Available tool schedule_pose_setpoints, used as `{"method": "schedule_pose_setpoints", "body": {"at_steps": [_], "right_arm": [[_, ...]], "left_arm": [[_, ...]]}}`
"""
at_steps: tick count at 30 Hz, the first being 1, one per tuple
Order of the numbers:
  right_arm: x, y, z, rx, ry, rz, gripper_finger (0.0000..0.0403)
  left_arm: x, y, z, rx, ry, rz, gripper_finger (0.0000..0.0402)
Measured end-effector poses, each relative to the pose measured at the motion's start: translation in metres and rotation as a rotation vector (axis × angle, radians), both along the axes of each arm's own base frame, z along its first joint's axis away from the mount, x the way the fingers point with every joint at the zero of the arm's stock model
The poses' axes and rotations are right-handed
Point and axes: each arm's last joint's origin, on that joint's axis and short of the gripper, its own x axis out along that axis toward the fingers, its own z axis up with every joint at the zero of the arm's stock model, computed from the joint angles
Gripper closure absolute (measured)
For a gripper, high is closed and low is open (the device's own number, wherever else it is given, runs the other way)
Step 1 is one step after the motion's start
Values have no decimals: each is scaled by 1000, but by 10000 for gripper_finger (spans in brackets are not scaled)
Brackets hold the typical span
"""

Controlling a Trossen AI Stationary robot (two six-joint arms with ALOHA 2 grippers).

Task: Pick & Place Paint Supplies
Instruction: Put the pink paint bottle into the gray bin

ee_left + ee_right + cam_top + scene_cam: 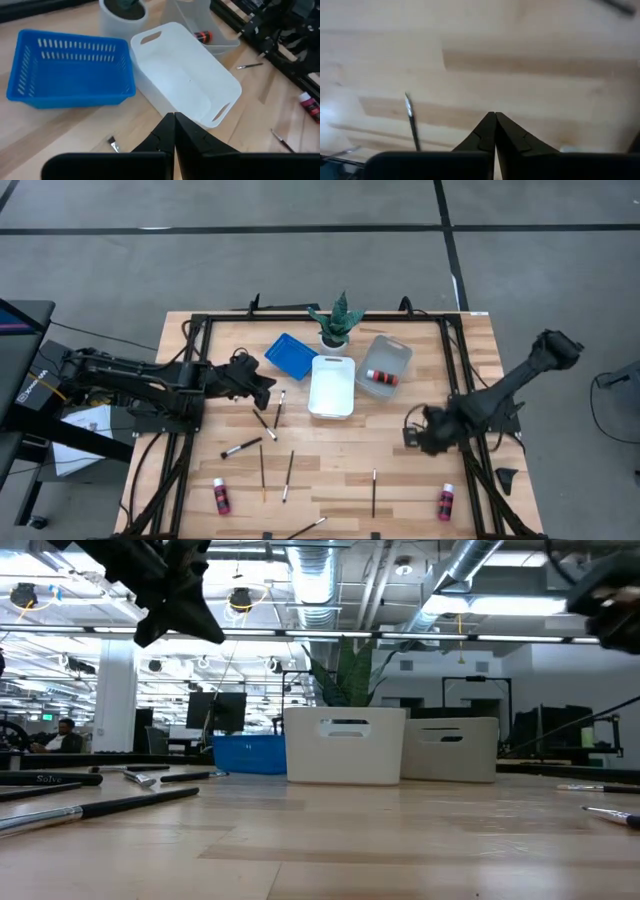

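The left gripper (262, 387) has its fingers pressed together on nothing, and it hangs above the table just beside the blue tray (291, 355). Straight ahead of its fingertips (174, 120) sits the white tray (186, 82), with the grey tray (200, 27) beyond that. Under and just past this gripper lie two brushes — one slanted brush (264, 424) and one upright brush (279, 408) — both apart from the fingers.

The right gripper (418, 430) is likewise closed and empty, held over bare wood near the grey tray's near corner. The wrist view shows one thin brush (411, 121) lying on the table just off to one side of its closed tips.

Counted from above: seven brushes show on the table. Besides the two named, there is a dark-handled brush (241, 447), a wooden brush (262, 471), a pale-tipped brush (288, 475), a lone brush (374, 492) nearer the right gripper, and an edge brush (305, 528) at the table's front.

Three bottles — one red bottle (381, 377) lying inside the grey tray, one left bottle (220, 496) and one right bottle (446, 502) lying on the table, well apart from either gripper. One potted plant (338, 320) stands behind the trays.
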Motion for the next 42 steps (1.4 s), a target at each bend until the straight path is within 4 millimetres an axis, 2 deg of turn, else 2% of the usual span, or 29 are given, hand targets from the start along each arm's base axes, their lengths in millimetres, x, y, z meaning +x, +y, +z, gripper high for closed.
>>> {"method": "schedule_pose_setpoints", "body": {"at_steps": [4, 9, 14, 17, 22, 30, 42], "right_arm": [[12, 20, -1, 11, 75, 54, 382], [28, 38, -7, -7, 211, 100, 338], [24, 64, -21, 29, 411, 164, 282], [22, 85, -26, 92, 418, 195, 244], [24, 106, -32, 91, 459, 227, 199], [22, 130, -47, 90, 523, 274, 195], [33, 148, -76, 104, 471, 291, 198]], "left_arm": [[1, 0, 2, 34, -6, -25, 401], [2, 0, 3, 64, -2, -63, 402], [3, -1, 4, 64, -12, -78, 402], [3, -1, 4, 63, -11, -86, 402], [3, -2, 4, 61, -11, -122, 402], [4, -2, 4, 51, -19, -138, 402], [5, 15, 5, -10, -32, -131, 402]]}}
